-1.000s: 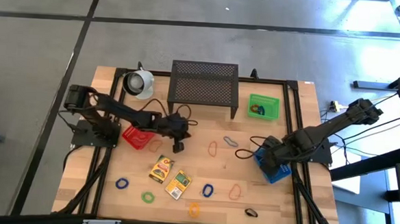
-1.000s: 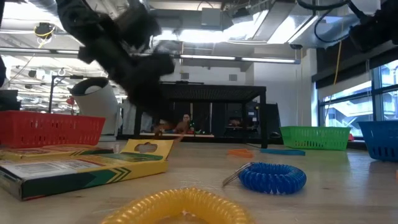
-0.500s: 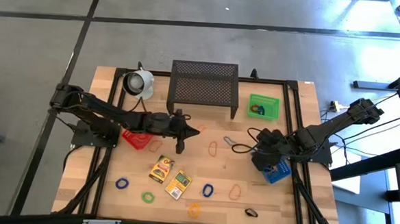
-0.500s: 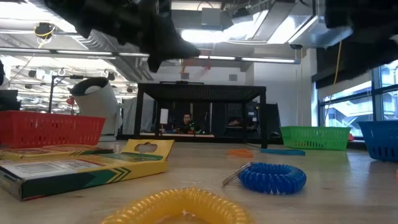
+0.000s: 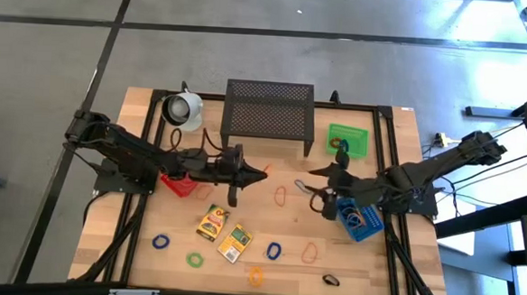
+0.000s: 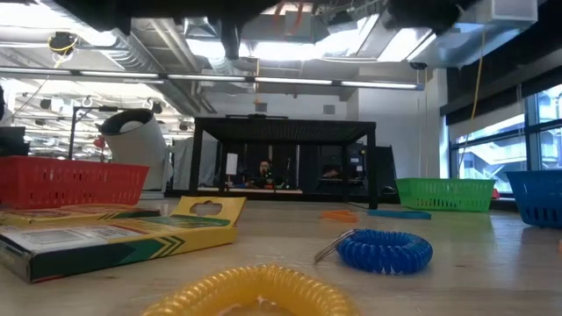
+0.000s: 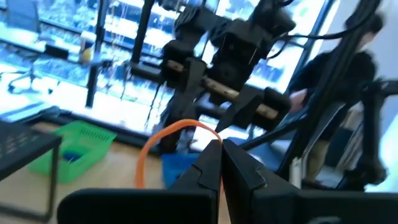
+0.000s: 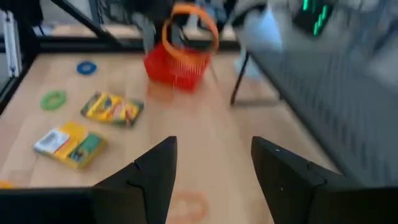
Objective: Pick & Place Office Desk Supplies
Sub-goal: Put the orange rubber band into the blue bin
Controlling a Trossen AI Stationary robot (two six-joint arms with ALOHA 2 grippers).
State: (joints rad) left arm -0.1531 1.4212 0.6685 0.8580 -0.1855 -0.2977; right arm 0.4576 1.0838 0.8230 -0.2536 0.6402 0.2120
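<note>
My left gripper [image 5: 260, 173] is stretched out over the table's middle, to the right of the red bin [image 5: 178, 183], shut on a thin orange loop [image 7: 163, 134]. That loop also shows in the right wrist view [image 8: 189, 26]. My right gripper [image 5: 318, 187] is open and holds nothing; it hovers left of the blue bin [image 5: 362, 221], near a grey loop [image 5: 301, 184] and an orange loop [image 5: 280, 196]. Two yellow packets [image 5: 213, 222] [image 5: 234, 241] lie flat on the table. More loops lie along the near side: blue [image 5: 160, 242], green [image 5: 194, 259], blue [image 5: 273, 251], orange [image 5: 309, 252]. My left gripper pinches the orange loop by a short stretch of its rim [image 7: 210, 132] between the two fingertips. The fingers lie about level, pointing toward the table's right. The loop is lifted clear of the table and sticks out beyond the fingertips.
A black mesh stand [image 5: 268, 116] is at the far middle, with a white mug [image 5: 182, 109] to its left and a green bin [image 5: 347, 140] to its right. A yellow loop [image 5: 256, 275] and a dark clip [image 5: 331, 280] lie near the near edge.
My left gripper has tipped from pointing down to level. It has reached toward the table's right and risen out of the low view, carrying the orange loop. My right gripper has moved from over the blue bin toward the table's middle.
</note>
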